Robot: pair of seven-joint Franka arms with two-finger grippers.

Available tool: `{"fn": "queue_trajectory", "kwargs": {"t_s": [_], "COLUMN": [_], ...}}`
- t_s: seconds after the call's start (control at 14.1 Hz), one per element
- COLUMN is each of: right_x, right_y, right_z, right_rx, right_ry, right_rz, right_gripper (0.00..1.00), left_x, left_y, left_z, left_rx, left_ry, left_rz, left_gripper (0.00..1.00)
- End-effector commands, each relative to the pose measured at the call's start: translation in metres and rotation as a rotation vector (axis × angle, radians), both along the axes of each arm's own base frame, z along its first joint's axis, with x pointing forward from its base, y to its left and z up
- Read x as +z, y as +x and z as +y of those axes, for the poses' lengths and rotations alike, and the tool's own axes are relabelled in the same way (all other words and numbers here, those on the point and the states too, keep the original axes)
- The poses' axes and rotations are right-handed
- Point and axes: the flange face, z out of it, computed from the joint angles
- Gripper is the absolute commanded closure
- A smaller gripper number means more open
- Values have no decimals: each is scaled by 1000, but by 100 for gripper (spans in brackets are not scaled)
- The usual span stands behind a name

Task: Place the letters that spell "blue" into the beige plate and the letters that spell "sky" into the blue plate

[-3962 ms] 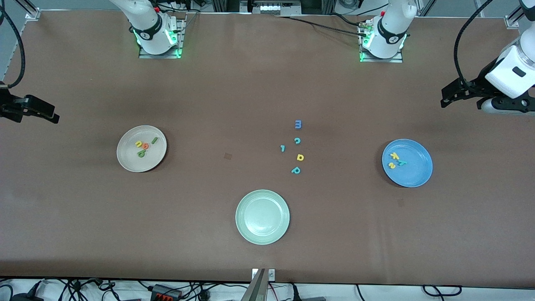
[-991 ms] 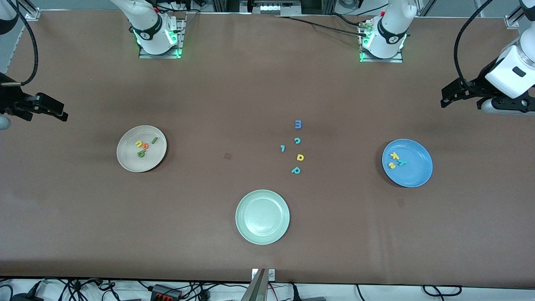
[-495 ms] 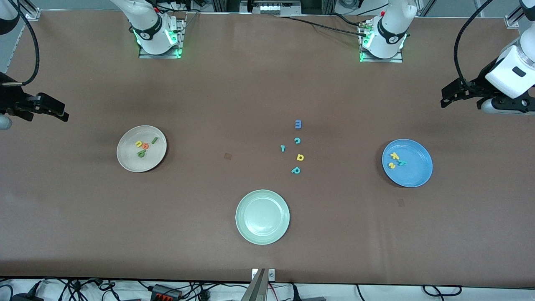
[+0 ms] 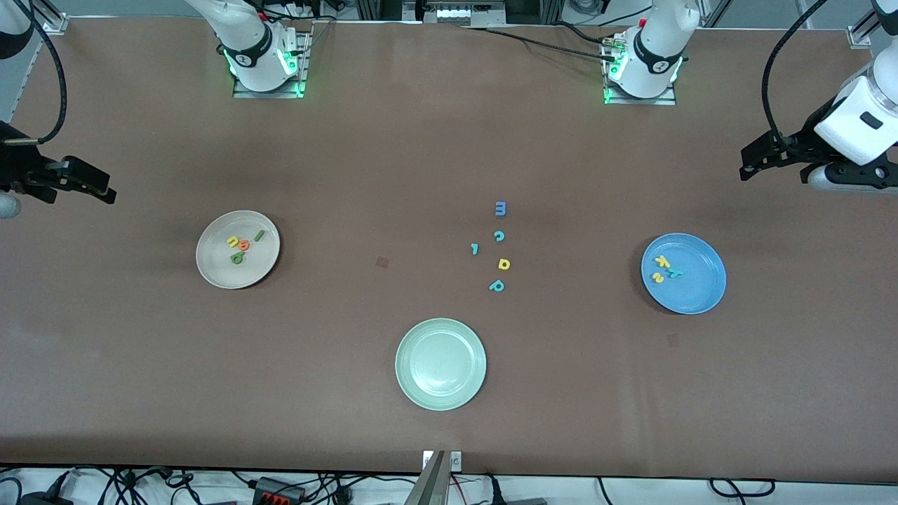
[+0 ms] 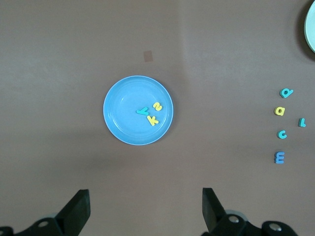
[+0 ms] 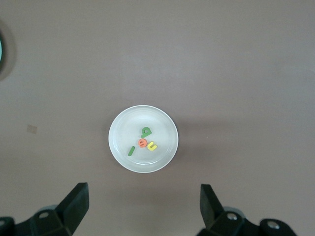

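Five loose letters (image 4: 497,247) are scattered on the tabletop (image 4: 351,175) between the two filled plates, with a pale green plate (image 4: 440,364) nearer the front camera. The right arm is cut off at the frame edge. The green, dark green, yellow and orange letters (image 4: 241,245) lie in the beige plate (image 4: 210,270); the two yellow letters and a teal one (image 4: 665,268) lie in the blue plate (image 4: 698,298). The left tool (image 4: 749,165) and the right tool (image 4: 102,191) are held spread and empty, well apart from their plates, at the tabletop's ends.
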Motion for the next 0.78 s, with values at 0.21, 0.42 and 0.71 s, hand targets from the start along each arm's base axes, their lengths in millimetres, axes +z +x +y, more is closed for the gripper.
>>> {"fn": "queue_trajectory", "kwargs": {"t_s": [0.21,0.42,0.71], "right_x": [-4,-6,-5], "right_y": [-2,-3,-4], "right_z": [2,2,3], "right_rx": [3,1,4], "right_ry": [-17,-17,-17], "right_rz": [20,24,24], "right_gripper": [0,0,0], "left_x": [4,5,4], "left_y": [-1,-1,-1], "left_z": [-1,-1,-1], "left_rx": [-13,-13,-12], "left_ry": [-15,-15,-15], "left_rz": [4,3,4], "left_gripper": [0,0,0]}}
